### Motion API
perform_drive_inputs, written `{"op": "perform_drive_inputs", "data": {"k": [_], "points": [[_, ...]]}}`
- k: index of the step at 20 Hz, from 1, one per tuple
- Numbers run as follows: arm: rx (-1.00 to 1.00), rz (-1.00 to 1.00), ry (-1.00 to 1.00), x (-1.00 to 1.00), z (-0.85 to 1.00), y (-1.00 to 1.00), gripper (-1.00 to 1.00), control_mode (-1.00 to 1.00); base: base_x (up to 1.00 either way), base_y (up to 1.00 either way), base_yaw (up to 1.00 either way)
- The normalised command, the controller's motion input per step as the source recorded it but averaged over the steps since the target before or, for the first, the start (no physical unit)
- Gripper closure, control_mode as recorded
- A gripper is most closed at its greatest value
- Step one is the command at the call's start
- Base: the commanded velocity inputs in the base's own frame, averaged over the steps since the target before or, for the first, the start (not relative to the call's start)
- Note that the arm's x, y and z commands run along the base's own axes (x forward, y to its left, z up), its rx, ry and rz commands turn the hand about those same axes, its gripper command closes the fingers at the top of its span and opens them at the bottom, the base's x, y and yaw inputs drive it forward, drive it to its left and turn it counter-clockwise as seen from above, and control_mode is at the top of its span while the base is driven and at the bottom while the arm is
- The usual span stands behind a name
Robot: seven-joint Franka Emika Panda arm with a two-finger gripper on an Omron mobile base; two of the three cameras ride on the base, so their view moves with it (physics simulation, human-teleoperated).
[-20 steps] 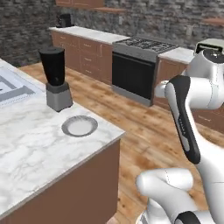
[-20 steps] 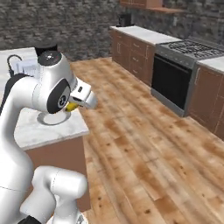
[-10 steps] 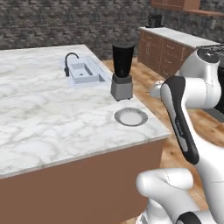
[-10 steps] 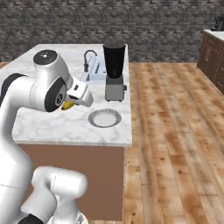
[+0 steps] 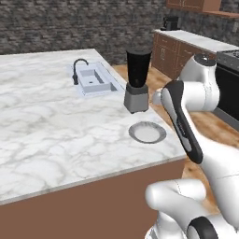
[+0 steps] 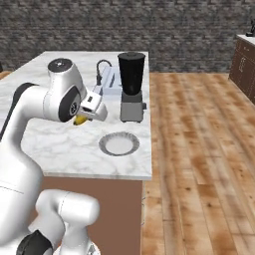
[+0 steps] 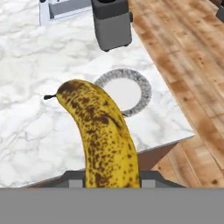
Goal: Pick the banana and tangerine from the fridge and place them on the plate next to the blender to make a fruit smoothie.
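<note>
My gripper (image 6: 83, 117) is shut on the banana (image 7: 103, 135), a yellow one with brown spots, and holds it above the marble island counter (image 5: 51, 135). In the right base view the banana (image 6: 78, 120) peeks out under the hand, left of the plate (image 6: 118, 144). The round white-grey plate (image 7: 146, 89) lies near the counter's corner, beyond the banana's tip and a little to its right. Just behind the plate (image 5: 147, 132) stands the blender (image 5: 137, 79), grey base and dark jar. The tangerine and the fridge are out of view.
A sink with a dark faucet (image 5: 95, 79) is set into the counter behind the blender (image 6: 131, 87). The counter's edge runs close to the plate, with wooden floor (image 6: 199, 149) beyond. Brown cabinets and a stove (image 5: 228, 70) line the far wall.
The base has swung round, so the whole picture shifted: the island with blender and plate now lies straight ahead. The banana stays in the shut gripper.
</note>
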Motion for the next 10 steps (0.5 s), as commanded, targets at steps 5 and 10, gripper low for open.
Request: {"op": "perform_drive_inputs", "data": {"k": [5,10], "points": [[0.0,0.0,0.19,0.86,-0.99,-0.15,1.0,-1.0,0.0,0.0,0.0],[0.0,0.0,0.07,0.75,-0.79,-0.22,1.0,-1.0,0.0,0.0,0.0]]}}
